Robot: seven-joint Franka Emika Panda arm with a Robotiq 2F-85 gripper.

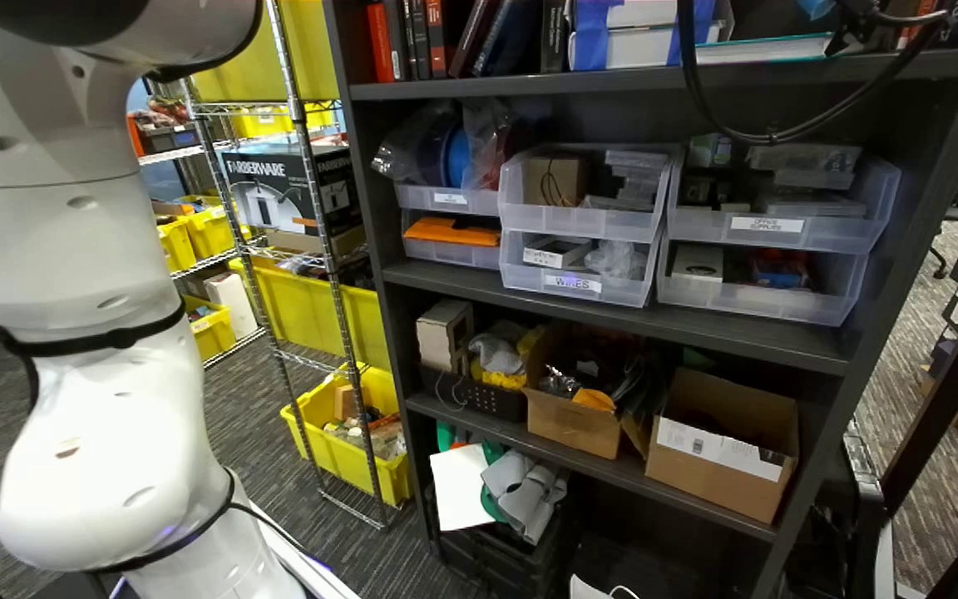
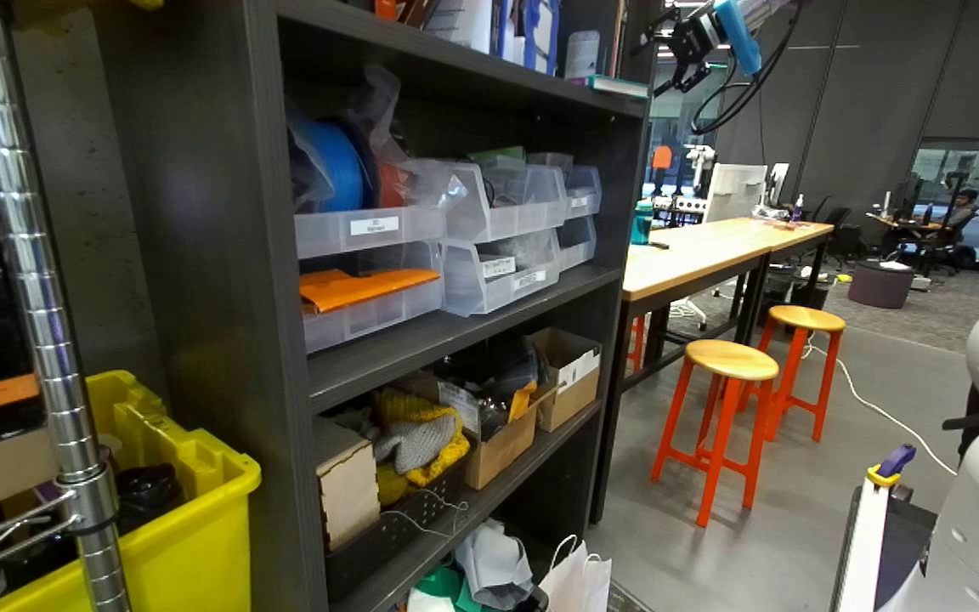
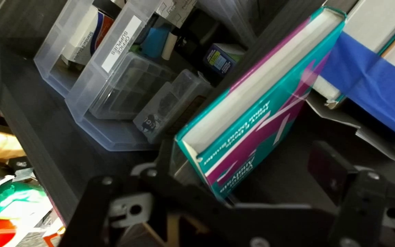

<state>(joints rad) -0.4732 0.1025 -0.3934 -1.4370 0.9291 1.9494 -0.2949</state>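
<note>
Gripper [image 3: 249, 163] is spread wide and pinches nothing; in the wrist view the teal and purple book [image 3: 269, 116] is at twelve o'clock from it. The book lies on the dark top shelf [image 1: 529, 83] in an exterior view. A bump could knock it down, because it looks hard, smooth and slick. A clear plastic bin [image 3: 87, 85] with slanted sides is at ten o'clock, wrinkly blue wrap [image 3: 365, 80] at two.

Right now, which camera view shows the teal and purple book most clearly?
The wrist view: the book appears large there, with its printed cover and pale page edges visible. In both exterior views, it appears small and nearly edge-on, without readable lettering.
</note>
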